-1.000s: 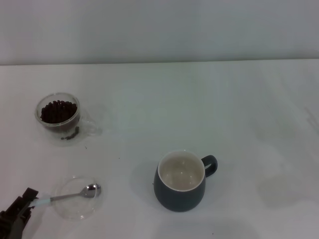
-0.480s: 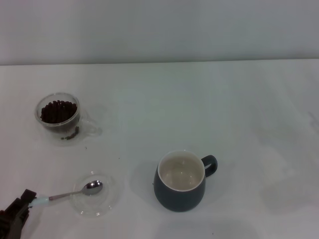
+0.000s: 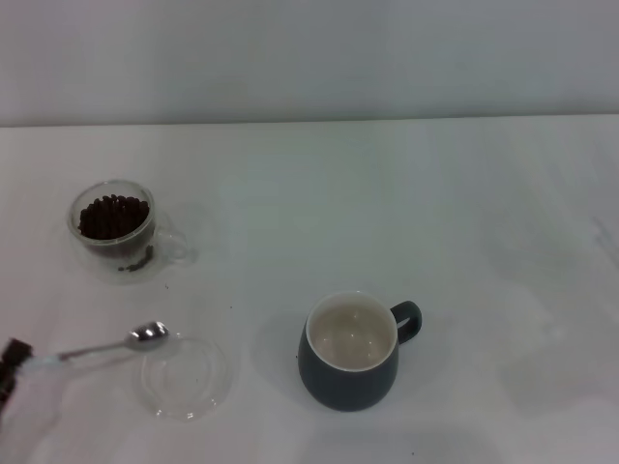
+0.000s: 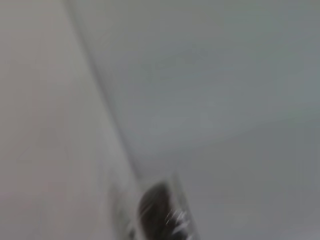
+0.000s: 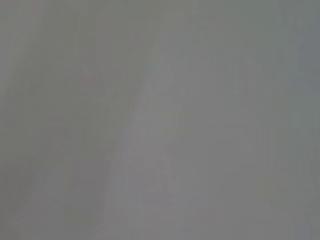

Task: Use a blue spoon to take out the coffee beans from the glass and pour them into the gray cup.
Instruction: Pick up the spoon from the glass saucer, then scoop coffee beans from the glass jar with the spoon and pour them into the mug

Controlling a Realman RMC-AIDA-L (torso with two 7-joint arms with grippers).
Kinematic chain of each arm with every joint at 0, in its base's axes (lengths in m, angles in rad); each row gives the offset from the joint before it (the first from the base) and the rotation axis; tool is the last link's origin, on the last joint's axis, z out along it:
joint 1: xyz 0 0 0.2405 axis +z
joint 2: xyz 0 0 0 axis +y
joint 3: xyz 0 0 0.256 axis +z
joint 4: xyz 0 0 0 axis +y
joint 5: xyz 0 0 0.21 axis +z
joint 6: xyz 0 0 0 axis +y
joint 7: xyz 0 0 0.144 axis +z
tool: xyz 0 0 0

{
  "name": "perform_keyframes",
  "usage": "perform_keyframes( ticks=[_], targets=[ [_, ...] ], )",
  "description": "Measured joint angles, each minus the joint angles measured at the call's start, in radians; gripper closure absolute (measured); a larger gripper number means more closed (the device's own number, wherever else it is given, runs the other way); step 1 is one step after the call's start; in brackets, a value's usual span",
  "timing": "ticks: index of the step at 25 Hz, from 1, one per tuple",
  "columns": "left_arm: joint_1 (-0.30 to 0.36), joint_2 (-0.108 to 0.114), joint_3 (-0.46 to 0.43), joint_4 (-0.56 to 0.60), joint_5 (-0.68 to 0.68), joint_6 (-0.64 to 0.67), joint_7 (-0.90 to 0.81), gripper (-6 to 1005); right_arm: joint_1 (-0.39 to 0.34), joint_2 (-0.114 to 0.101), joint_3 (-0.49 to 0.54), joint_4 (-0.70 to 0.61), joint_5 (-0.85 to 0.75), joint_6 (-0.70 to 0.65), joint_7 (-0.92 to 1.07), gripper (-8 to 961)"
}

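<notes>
The blue spoon (image 3: pixel 145 335) hangs just above the table at the near left. Its metal bowl is empty and its pale handle runs left into my left gripper (image 3: pixel 12 360), which is shut on it at the picture's edge. The glass (image 3: pixel 114 222) stands at the far left with the coffee beans (image 3: pixel 113 215) heaped inside and a few loose ones at its base. The gray cup (image 3: pixel 350 355) stands in the near middle, its cream inside empty and its handle pointing right. The left wrist view shows only a dark blurred shape. My right gripper is out of view.
A flat clear glass saucer (image 3: pixel 187 376) lies on the white table (image 3: pixel 435 213) just right of and below the spoon's bowl, between the spoon and the gray cup. A grey wall backs the table's far edge.
The spoon has come up off the saucer and moved left and a little away from me. My left gripper has drawn back to the left edge. The saucer first slid slightly right.
</notes>
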Motion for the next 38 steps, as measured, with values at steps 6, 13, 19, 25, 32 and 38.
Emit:
perform_keyframes(
  ticks=[6, 13, 19, 25, 32, 38],
  targets=[
    [0.028, 0.025, 0.002, 0.172, -0.002, 0.010, -0.047, 866, 0.001, 0.017, 0.000, -0.008, 0.000, -0.003, -0.012, 253],
    [0.014, 0.106, -0.003, 0.290, -0.004, 0.009, -0.129, 867, -0.001, 0.045, 0.000, -0.037, -0.001, -0.008, -0.015, 253],
    [-0.037, 0.179, -0.048, 0.322, -0.005, -0.003, -0.208, 866, -0.008, 0.066, 0.000, -0.061, -0.001, -0.024, -0.021, 253],
    [-0.110, 0.248, -0.045, 0.323, 0.010, -0.013, -0.306, 866, -0.001, 0.087, -0.005, -0.066, -0.007, -0.047, -0.035, 253],
    [-0.153, 0.289, -0.044, 0.379, 0.043, -0.076, -0.368, 867, 0.000, 0.099, -0.009, -0.066, -0.012, -0.079, -0.037, 253],
    [-0.186, 0.317, -0.046, 0.457, 0.131, -0.140, -0.444, 866, 0.000, 0.101, -0.015, -0.066, -0.021, -0.105, -0.039, 253]
  ],
)
